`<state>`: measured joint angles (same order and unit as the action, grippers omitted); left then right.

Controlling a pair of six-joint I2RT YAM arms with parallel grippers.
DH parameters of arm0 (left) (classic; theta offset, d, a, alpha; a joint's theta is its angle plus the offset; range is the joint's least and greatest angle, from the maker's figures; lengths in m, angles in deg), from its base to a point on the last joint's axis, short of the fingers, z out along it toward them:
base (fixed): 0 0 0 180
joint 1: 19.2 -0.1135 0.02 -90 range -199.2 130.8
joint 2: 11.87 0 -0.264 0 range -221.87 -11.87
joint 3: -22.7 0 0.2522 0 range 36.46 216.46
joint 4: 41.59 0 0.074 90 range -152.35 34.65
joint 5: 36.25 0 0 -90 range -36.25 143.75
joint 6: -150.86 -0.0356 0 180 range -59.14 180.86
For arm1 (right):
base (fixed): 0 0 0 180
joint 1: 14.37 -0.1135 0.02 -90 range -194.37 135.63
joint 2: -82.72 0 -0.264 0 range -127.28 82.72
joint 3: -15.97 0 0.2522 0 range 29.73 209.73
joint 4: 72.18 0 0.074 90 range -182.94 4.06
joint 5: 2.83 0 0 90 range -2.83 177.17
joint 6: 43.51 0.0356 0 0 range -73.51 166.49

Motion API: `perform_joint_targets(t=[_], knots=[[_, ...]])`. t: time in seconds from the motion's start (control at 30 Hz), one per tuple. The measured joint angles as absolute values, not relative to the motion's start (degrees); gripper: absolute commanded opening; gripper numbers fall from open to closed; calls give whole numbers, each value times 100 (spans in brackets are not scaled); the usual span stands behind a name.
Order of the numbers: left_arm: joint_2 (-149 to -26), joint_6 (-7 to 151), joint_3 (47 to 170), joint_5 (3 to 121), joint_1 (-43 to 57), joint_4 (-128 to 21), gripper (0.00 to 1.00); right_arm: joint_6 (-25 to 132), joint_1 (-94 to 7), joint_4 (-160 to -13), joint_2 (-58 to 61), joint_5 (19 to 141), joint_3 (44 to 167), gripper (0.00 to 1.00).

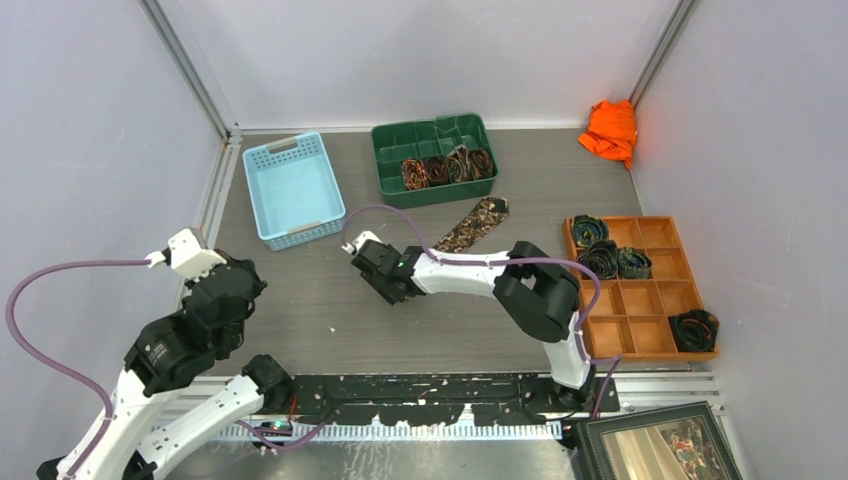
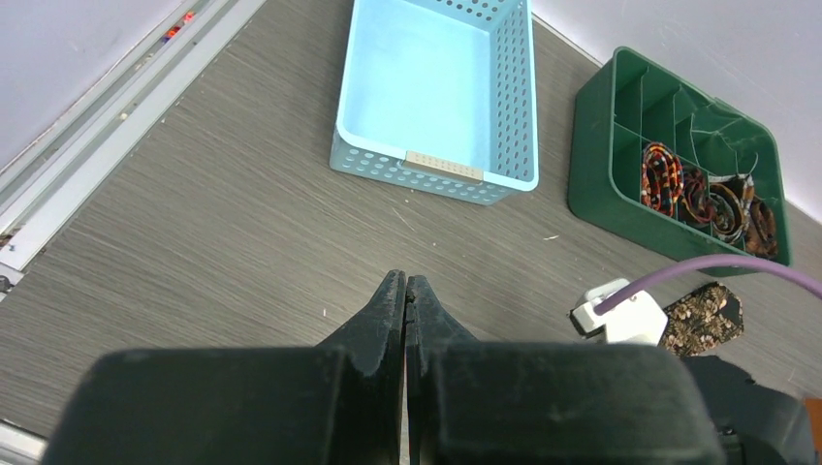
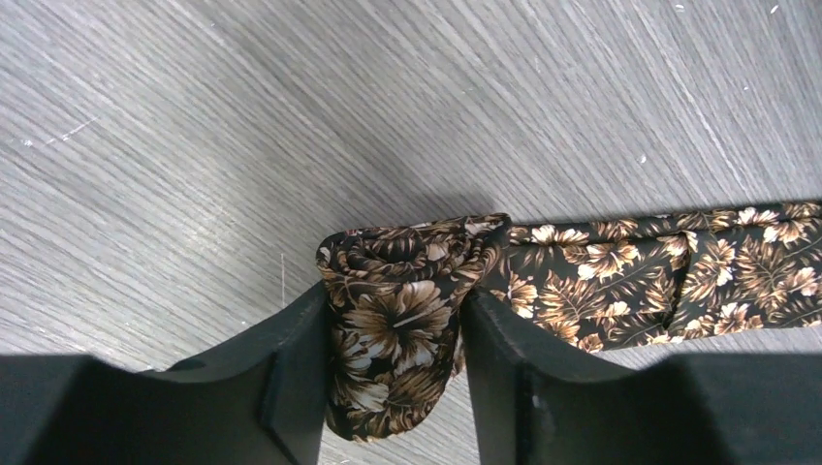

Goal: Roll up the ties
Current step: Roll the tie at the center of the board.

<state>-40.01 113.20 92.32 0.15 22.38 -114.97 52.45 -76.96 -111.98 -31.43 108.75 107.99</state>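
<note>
A brown leaf-patterned tie lies flat on the grey table, its wide pointed end near the green bin. Its narrow end is rolled into a small coil, and my right gripper is closing on that coil, the fingers at both sides. In the top view the right gripper is at the table's middle. My left gripper is shut and empty, held above bare table at the left. Several rolled ties sit in the green bin.
An empty light blue basket stands at the back left. A wooden divided tray at the right holds several dark coiled ties. An orange cloth lies in the back right corner. A picture frame lies at the near right.
</note>
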Motion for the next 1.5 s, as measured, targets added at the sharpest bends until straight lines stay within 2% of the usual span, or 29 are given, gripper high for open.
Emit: perform_joint_targets(t=[0.27,0.47,0.77,1.13,1.5], knots=[[-4064,11313,9232,13,2240,-11492,0,5422,-7482,-11412,-3171,10418,10974,34],[-4139,11293,9321,-42,2240,-11551,0,5632,-7425,-11519,-3169,10055,11066,31],[-4160,11247,9463,-79,2240,-11628,0,6471,-7213,-11244,-3169,8436,11105,26],[-4233,11105,9463,21,2238,-11433,0,8056,-6535,-9399,-3169,5863,10198,25],[-5105,10946,9284,537,2240,-10651,0,9358,-5919,-7679,-3164,4766,9103,24]])
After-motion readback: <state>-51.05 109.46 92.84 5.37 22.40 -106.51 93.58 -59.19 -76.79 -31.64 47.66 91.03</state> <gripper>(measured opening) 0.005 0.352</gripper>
